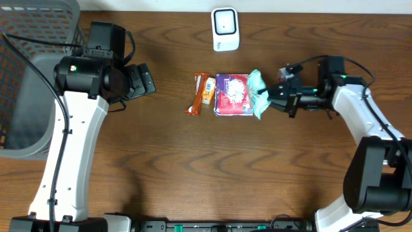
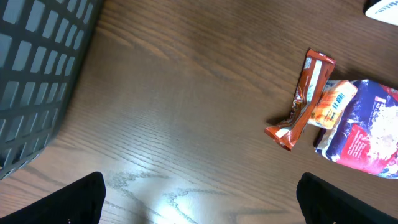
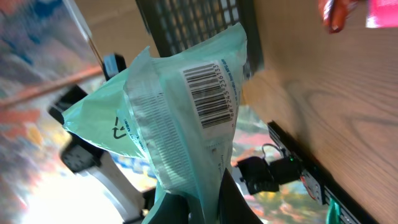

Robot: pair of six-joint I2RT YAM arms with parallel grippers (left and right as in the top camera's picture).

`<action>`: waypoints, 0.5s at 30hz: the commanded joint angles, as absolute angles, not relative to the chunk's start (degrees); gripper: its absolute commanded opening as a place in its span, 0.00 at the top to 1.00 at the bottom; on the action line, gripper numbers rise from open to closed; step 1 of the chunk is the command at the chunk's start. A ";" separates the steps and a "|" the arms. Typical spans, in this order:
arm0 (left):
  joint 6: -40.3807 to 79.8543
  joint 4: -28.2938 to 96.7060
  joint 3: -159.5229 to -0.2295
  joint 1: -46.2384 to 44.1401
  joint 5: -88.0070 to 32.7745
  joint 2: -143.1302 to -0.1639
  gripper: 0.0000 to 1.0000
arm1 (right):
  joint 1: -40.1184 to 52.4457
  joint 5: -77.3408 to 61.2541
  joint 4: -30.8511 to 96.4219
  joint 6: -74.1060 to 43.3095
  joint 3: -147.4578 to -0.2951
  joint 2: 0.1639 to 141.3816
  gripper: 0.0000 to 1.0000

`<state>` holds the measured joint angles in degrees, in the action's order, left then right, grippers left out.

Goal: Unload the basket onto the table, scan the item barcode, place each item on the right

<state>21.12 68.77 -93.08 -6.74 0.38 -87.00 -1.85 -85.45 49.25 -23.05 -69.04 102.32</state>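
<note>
The white scanner stands at the far edge of the desk, about mid-width. The mint-green packet hangs right of and nearer than it, over the right edge of the cluster of goods. The right end effector is clenched on the packet's lower end.

In the wrist view the barcode lies on a creased panel facing back towards the arm. To scan well, the packet likely has to be carried far and left. The wrist should turn until the printed stripes face the scanner's window squarely. The film should stay taut, since a fold across the bars could spoil the read. A steady pause in front of the window seems wiser than a sweep.

At the far left sits a grey mesh basket. The left end effector hovers released over bare wood, well apart from the goods.

In the middle lie a brown snack bar, an orange packet just beside it, and a purple pouch. The pouch lies closest to the path towards the scanner, so the packet's loose top could brush it if carried low. The left arm stands well clear.
</note>
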 commanded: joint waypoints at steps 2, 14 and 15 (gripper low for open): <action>20.82 68.95 -93.06 -6.55 0.91 -86.48 0.02 | 2.87 -89.47 48.97 -16.51 -69.95 101.32 0.99; 20.82 68.97 -93.06 -6.55 0.91 -86.48 0.02 | 13.58 -89.23 46.92 -5.37 -69.95 101.30 0.99; 20.82 68.97 -93.06 -6.55 0.91 -86.48 0.02 | 13.87 -89.23 46.85 -5.04 -69.95 101.30 0.99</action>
